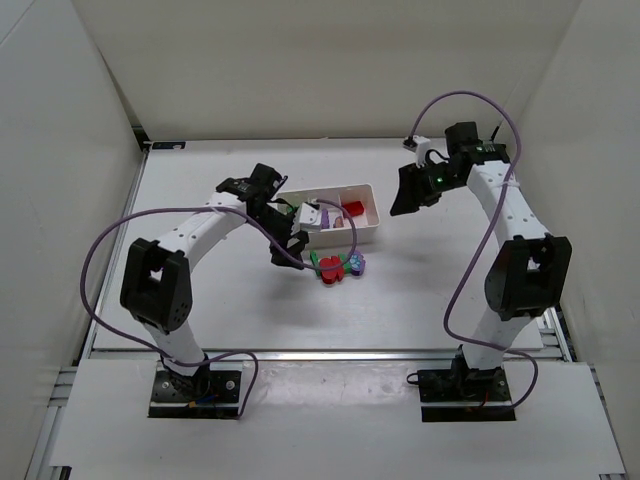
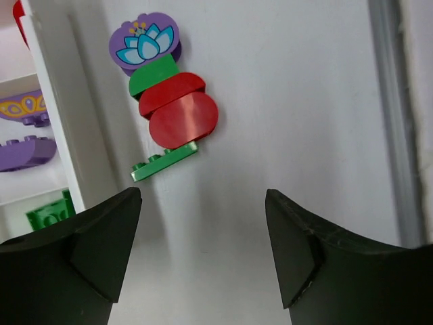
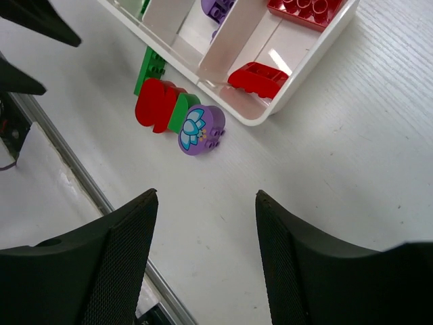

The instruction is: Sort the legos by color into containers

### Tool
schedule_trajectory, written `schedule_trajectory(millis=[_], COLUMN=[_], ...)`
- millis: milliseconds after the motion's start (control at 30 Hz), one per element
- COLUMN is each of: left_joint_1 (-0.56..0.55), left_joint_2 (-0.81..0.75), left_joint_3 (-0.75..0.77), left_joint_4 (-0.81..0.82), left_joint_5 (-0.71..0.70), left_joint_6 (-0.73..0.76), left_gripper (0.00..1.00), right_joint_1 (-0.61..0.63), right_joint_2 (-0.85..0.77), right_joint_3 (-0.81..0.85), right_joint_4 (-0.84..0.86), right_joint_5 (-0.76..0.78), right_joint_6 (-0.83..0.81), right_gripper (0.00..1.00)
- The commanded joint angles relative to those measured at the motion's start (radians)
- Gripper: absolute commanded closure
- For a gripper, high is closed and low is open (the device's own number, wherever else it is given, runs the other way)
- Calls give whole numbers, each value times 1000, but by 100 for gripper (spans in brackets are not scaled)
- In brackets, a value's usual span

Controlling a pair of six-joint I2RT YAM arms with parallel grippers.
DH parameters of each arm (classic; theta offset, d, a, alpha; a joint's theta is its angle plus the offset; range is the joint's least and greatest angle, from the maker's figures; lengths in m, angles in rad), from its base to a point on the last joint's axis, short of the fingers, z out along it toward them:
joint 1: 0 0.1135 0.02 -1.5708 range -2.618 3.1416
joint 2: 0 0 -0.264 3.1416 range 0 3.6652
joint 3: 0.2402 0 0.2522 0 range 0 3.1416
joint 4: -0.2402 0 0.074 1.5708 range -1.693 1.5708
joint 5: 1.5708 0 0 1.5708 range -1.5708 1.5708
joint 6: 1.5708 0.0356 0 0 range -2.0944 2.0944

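Left gripper (image 2: 203, 198) and right gripper (image 3: 206, 196) stand open, empty; ahead of both lies a lotus-printed purple brick (image 2: 145, 42).

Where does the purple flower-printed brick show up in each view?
Top external: purple flower brick, centre, right end of the loose stack, just below the white tray.
Left wrist: brick top left, right of the tray wall.
Right wrist: brick left of centre, near the tray's corner.
Shared landmark: the tray.

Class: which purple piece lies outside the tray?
The round purple piece with the flower print, on the mixed stack beside the tray; the other purple bricks lie inside it.
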Motion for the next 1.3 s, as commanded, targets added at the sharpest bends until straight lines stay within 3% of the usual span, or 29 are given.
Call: schedule_trajectory(millis=[0, 267, 500, 767, 1267], left_joint_1=[-11, -44, -89, -133, -116], left_joint_2=[29, 63, 36, 94, 241], left_joint_3=[37, 20, -86, -100, 55], left_joint_4=[-28, -107, 98, 207, 97], left_joint_5=[-21, -43, -116, -218, -236], left_joint_6=[258, 568, 592, 602, 627], left_gripper=[16, 21, 23, 24, 25], right_joint_1=[-10, -81, -130, -177, -204], right_joint_2=[-88, -115, -137, -145, -142], right_joint_3=[-21, -52, -85, -96, -95], right_joint_4=[-1, 10, 19, 18, 19], right_joint_5=[-25, -20, -40, -63, -99], right_joint_6=[-12, 17, 43, 55, 66], right_gripper=[36, 36, 36, 36, 36])
